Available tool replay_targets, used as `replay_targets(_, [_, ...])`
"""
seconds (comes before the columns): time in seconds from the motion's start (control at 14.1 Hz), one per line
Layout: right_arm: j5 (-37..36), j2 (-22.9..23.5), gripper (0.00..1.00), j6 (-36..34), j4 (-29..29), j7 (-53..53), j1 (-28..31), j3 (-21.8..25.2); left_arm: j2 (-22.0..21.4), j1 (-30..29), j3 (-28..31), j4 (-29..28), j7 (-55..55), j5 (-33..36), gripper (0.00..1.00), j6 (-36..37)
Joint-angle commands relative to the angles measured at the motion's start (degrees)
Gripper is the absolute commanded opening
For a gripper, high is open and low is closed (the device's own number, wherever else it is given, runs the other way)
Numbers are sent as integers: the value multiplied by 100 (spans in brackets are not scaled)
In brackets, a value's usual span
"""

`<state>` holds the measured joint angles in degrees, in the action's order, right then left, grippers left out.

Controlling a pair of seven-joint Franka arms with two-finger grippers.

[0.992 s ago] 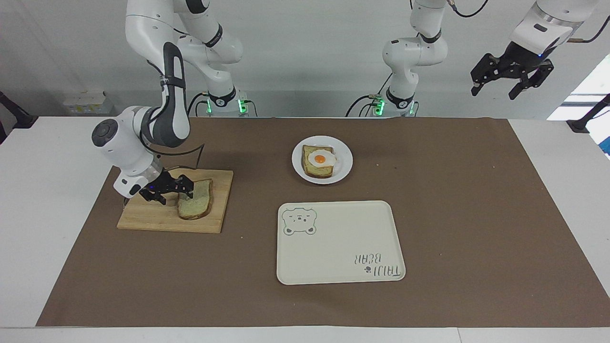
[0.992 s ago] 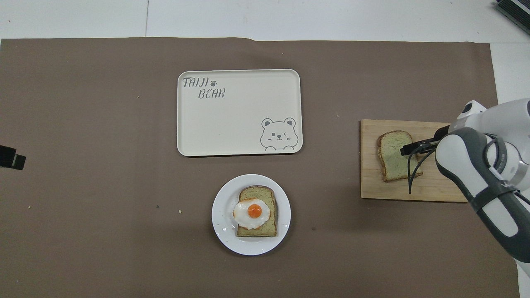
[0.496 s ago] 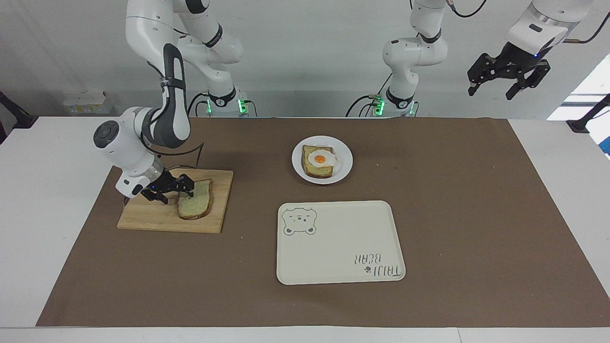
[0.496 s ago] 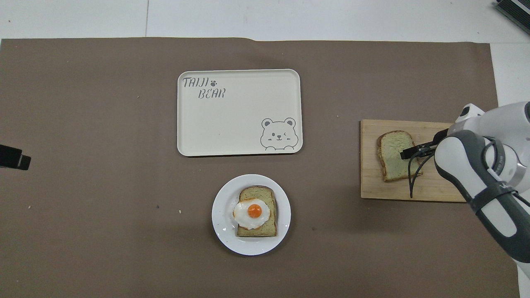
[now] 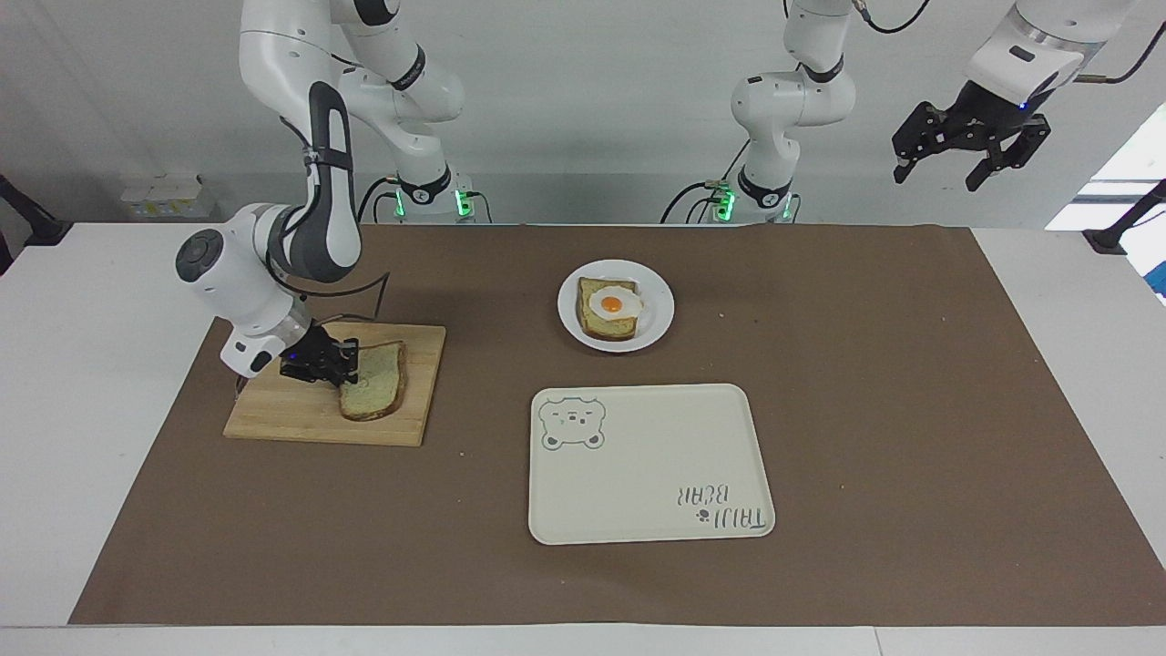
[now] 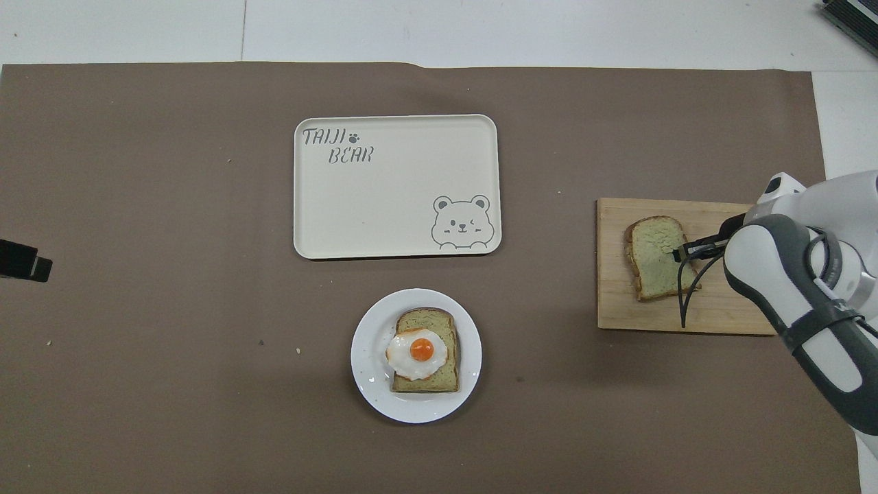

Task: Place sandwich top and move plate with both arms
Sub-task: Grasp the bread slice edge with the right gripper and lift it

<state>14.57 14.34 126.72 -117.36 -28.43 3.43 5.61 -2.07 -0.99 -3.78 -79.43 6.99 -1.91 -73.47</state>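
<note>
The sandwich top (image 5: 378, 387) (image 6: 651, 257), a plain slice with brown crust, lies on a wooden cutting board (image 5: 291, 415) (image 6: 713, 315) toward the right arm's end. My right gripper (image 5: 342, 364) (image 6: 682, 252) is low over the board, shut on the slice's edge. The white plate (image 5: 660, 314) (image 6: 367, 370) sits mid-table near the robots and carries a bread slice with a fried egg (image 5: 610, 308) (image 6: 418, 350). My left gripper (image 5: 940, 173) waits open, raised high over the left arm's end; only its tip (image 6: 20, 259) shows in the overhead view.
A cream rectangular tray (image 5: 651, 465) (image 6: 398, 192) with a bear drawing lies farther from the robots than the plate. A brown mat (image 5: 911, 410) covers the table.
My right gripper's fingers have closed from wide open onto the edge of the slice. The left gripper shifted slightly toward the table's middle early on and now holds still.
</note>
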Motion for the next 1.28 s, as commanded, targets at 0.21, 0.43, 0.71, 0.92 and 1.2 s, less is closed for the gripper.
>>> replay_targets(0.21, [160,-45,0,-199,186,-190,149,-25,-153,-7,18,-170,22,-56,100,17])
replay_targets(0.43, [160,-88,0,-639,539,-50,149,1,-162,11,18,-170,-5,-56,100,87])
replay_targets(0.71, [169,-221,0,-1156,854,240,132,-7,-162,-42,27,-170,4,-56,100,78])
replay_targets(0.92, [169,-221,0,-2166,1425,591,106,-42,-162,-42,27,-170,4,-56,100,52])
replay_targets(1.2, [519,-370,0,-2950,1594,979,53,-69,-162,-33,27,-170,4,-56,100,78])
